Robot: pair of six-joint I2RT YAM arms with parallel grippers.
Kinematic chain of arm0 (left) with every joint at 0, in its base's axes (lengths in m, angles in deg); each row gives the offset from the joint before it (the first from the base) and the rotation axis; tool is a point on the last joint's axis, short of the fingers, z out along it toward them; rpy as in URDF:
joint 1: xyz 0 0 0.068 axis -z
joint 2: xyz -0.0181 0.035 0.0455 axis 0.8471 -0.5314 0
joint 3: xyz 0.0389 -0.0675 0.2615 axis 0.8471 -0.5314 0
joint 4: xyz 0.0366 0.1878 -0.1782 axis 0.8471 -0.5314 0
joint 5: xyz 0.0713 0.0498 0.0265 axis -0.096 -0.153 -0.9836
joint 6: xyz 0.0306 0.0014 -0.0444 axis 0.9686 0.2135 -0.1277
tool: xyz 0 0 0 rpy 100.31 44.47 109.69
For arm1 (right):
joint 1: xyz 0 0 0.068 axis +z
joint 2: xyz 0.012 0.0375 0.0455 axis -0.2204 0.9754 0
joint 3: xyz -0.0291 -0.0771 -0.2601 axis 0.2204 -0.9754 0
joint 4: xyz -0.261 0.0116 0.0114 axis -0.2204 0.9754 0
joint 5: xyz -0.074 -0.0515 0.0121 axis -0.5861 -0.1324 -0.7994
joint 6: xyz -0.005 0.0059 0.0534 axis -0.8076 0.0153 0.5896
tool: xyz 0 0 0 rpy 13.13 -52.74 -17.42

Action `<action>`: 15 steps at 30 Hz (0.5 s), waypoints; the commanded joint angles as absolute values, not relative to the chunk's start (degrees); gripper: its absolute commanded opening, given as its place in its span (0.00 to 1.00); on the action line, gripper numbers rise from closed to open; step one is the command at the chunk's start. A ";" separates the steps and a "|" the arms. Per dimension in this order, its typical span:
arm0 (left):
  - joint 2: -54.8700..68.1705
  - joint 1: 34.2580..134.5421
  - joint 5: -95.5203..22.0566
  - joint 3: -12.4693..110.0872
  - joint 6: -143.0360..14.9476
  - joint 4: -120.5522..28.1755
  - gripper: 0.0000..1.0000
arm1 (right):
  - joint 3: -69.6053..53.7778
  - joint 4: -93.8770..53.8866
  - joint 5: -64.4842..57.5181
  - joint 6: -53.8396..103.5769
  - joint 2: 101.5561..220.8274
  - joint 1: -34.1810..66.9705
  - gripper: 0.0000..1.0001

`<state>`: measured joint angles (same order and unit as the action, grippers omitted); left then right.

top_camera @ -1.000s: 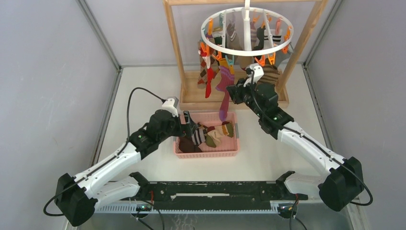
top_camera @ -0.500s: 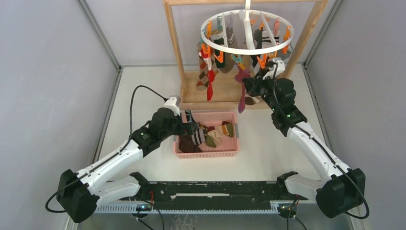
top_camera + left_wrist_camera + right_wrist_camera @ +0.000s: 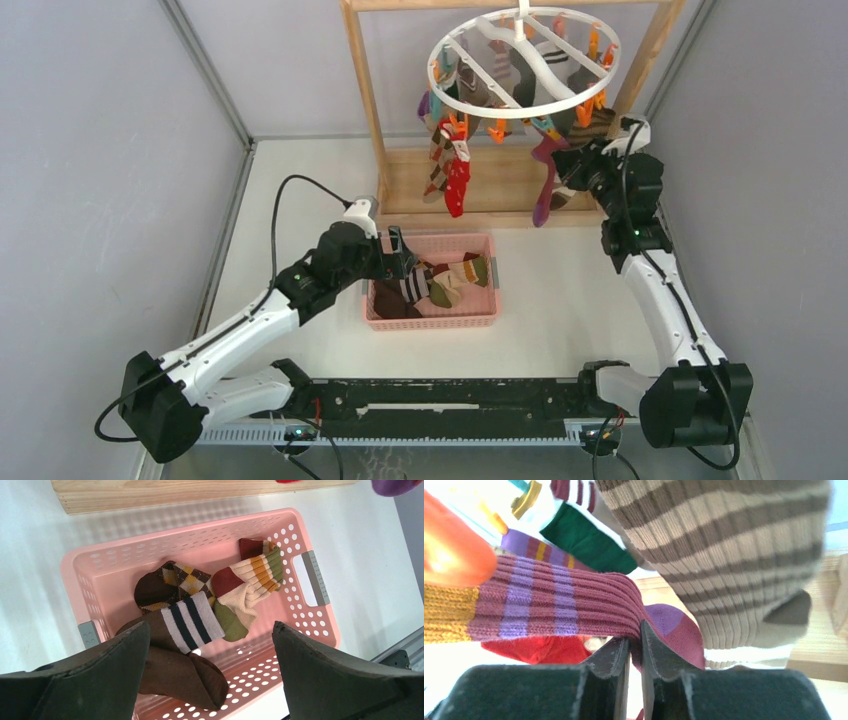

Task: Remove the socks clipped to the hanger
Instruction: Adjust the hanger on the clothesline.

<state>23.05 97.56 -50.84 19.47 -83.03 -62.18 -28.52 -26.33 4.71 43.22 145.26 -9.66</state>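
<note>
The round white hanger hangs from the wooden rack with several socks still clipped around its rim. My right gripper is shut on a maroon and purple striped sock, which still hangs from a clip at the hanger's right side; in the right wrist view the sock is pinched between the fingers. A red sock hangs at the left of the ring. My left gripper is open and empty above the pink basket, which holds several socks.
The wooden rack's base lies behind the basket, with its posts at either side of the hanger. A tan striped sock hangs close over my right gripper. Grey walls stand at both sides.
My right gripper has swung far to the right with the maroon and purple sock, and the hanger has turned and tilted with it. My left arm has stayed over the basket.
</note>
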 commanded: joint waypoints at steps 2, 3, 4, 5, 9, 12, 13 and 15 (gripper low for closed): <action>22.83 98.07 -50.88 24.07 -82.06 -61.41 0.95 | -24.69 -28.73 10.08 48.36 145.79 -16.37 0.20; 22.76 98.16 -50.86 24.22 -82.06 -61.54 0.95 | -24.63 -28.96 10.59 49.04 145.89 -17.55 0.20; 22.71 98.28 -50.96 24.34 -82.01 -61.63 0.95 | -24.33 -29.02 11.09 49.60 146.04 -18.62 0.20; 22.64 98.32 -51.01 24.48 -82.02 -61.69 0.95 | -24.11 -29.22 11.63 50.25 146.22 -19.90 0.21; 22.64 98.58 -51.18 25.01 -81.81 -62.33 0.95 | -22.84 -30.03 14.66 52.92 147.67 -24.41 0.23; 22.60 98.59 -51.32 25.53 -81.70 -62.77 0.95 | -22.31 -30.73 16.38 54.50 148.74 -26.70 0.24; 22.57 98.63 -51.32 25.72 -81.60 -62.96 0.95 | -22.27 -31.04 16.79 54.98 149.10 -27.17 0.24; 22.49 98.70 -51.36 26.17 -81.51 -63.28 0.95 | -22.22 -31.71 17.22 55.73 149.71 -27.77 0.24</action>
<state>22.44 98.28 -50.88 21.85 -82.88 -63.08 -24.81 -27.99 14.33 52.45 148.86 -26.49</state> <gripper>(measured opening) 0.952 0.238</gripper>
